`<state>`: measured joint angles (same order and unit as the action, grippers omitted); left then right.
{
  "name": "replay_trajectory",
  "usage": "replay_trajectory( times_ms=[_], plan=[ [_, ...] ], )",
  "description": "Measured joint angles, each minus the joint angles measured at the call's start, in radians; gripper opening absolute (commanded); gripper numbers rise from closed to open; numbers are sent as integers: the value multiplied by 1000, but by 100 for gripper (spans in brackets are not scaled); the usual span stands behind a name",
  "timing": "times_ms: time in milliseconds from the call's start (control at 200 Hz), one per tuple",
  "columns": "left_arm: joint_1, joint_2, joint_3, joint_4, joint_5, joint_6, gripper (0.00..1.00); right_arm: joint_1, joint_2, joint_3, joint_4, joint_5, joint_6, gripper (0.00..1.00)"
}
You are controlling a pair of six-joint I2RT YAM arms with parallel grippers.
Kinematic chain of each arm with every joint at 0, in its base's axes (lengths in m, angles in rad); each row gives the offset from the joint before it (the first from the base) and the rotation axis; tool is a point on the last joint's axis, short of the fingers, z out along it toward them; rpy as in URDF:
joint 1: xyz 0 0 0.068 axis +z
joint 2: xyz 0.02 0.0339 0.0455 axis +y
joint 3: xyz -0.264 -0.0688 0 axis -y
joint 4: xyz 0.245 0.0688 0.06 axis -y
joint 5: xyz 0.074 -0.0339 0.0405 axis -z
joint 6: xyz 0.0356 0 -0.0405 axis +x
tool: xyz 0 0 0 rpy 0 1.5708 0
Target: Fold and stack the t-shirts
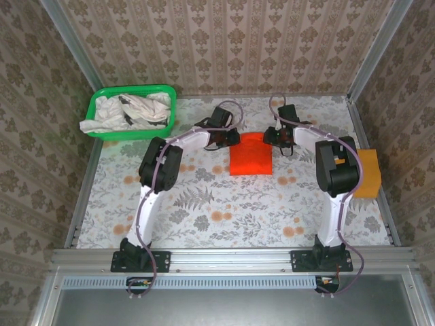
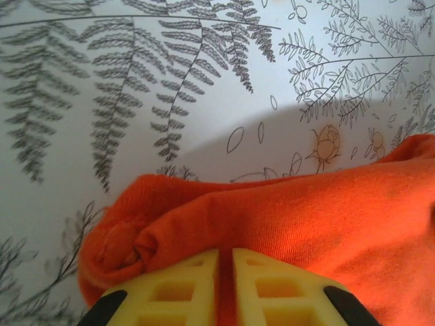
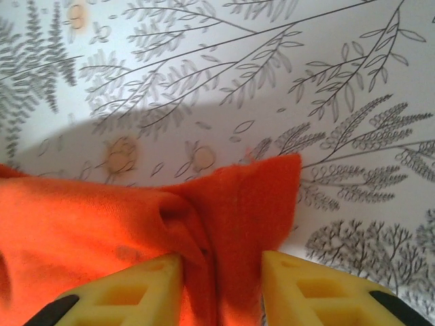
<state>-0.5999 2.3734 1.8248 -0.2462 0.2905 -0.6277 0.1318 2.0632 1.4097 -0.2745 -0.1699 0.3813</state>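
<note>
Far left of the orange shirt [image 1: 251, 157], up by the back wall, a green basket [image 1: 132, 89] is sitting on the counter [image 1: 204, 210] w/ off-white shirts [image 1: 126, 112] heaped inside & spilling over its left rim. The orange shirt itself is lying folded, approx square, mid-counter.

The left arm [image 1: 160, 163] is reaching in from the shirt's left side. The left pincer [image 1: 230, 138] is sitting at the shirt's back-left corner. In the wrist view the left pincer [image 2: 225, 257] is standing nearly shut, yellow fingers [image 2: 177, 288] almost meeting w/ a thin strip of orange cloth showing btwn them. The corner is bunching into a rolled lump just ahead of them.

The right pincer [image 1: 273, 136] is sitting at the shirt's back-right corner. In its wrist view the right pincer [image 3: 221, 261] is standing partly open, fingers [image 3: 299, 285] apart & straddling a raised fold of orange cloth that is filling the gap. Can't tell if it's squeezing yet. A corner flap is sticking up past the tips.

The right arm [image 1: 336, 170] is standing just right of the shirt. A yellow shirt [image 1: 369, 173], folded, is lying further right of the orange shirt, at the counter's right edge & partly behind that arm.
</note>
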Motion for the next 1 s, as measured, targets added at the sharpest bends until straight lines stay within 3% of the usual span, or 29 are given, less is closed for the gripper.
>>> replay_trajectory(
  times_ms=[100, 240, 370, 555, 655, 730, 1000],
  plan=[
    [3, 3, 36, -16, 13, 1, 24, -11, 11, 9, -3, 0, 2, 39],
    [0, 2, 40, -16, 27, 13, 47, -21, -41, -41, 24, -4, 8, 73],
    [-9, -58, -19, -7, 27, 23, 66, -30, -189, -174, 51, -18, -4, 90],
    [-23, -256, -157, 29, 6, 24, 84, -55, -329, -258, 66, -80, -11, 92],
    [-27, -361, -236, 68, -15, 23, 84, -62, -331, -275, 69, -141, -7, 90],
    [-28, -399, -283, 90, -26, 22, 77, -62, -321, -286, 71, -185, 5, 88],
    [-47, -299, -385, 116, -33, -14, 58, -59, -199, -287, 118, -298, 53, 83]
  ],
)
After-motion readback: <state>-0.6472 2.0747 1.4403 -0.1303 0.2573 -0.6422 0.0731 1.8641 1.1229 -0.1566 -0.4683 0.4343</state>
